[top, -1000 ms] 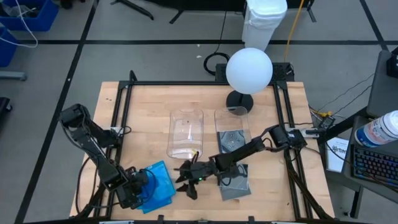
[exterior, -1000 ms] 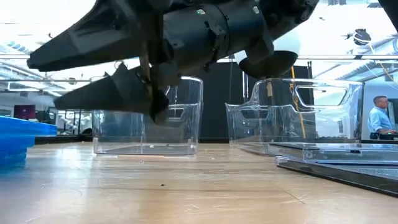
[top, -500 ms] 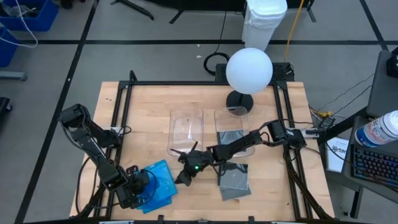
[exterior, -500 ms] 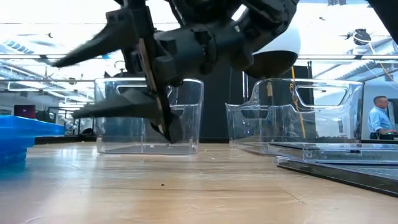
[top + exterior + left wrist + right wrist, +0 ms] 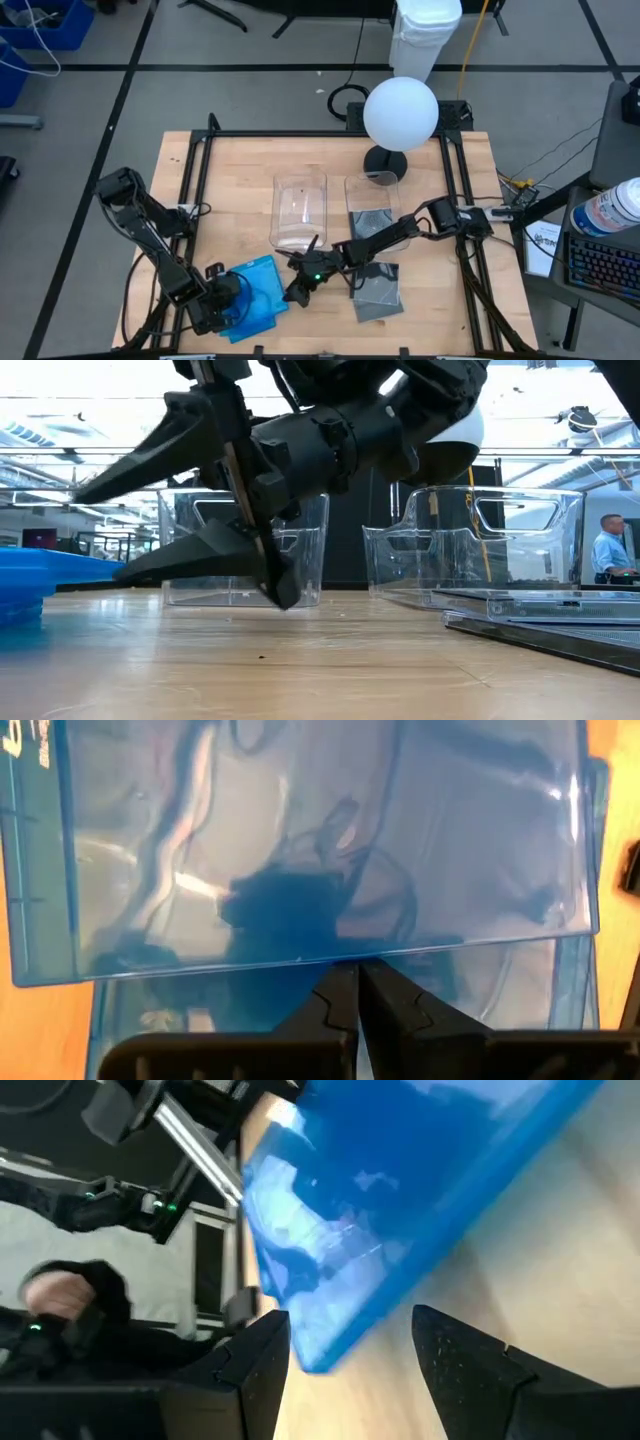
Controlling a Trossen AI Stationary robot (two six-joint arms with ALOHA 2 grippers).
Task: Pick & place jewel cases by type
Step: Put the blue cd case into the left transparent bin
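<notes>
A stack of translucent blue jewel cases (image 5: 258, 295) lies near the table's near-left part. My left gripper (image 5: 356, 970) is shut on the top blue case (image 5: 300, 840), whose free side is raised above the blue case under it (image 5: 480, 995). My right gripper (image 5: 290, 280) is open just right of the stack, and its fingers stand on either side of the raised case's edge (image 5: 330, 1340). Whether they touch it, I cannot tell. Grey jewel cases (image 5: 378, 288) lie flat on the table right of centre, and another (image 5: 372, 222) sits in the right tub. My left gripper pinches the top blue case by the middle of its edge (image 5: 350, 955) between its two shut fingers, coming down from above at the table's left. That case is tilted, its free right side raised off the blue case beneath, as the low view shows (image 5: 70, 558).
Two clear tubs stand mid-table, the left one (image 5: 298, 212) holding no cases and the right one (image 5: 372, 205) holding a grey case. A lamp with a white globe (image 5: 400, 113) stands behind them. A black frame (image 5: 200, 180) borders the table. A person (image 5: 608, 550) sits far off in the room.
My right gripper has swung toward the far edge and back a little, tipped its fingers downward, and now points at the blue stack. The top blue case has moved toward the right gripper, with its free edge raised and reaching farther right.
</notes>
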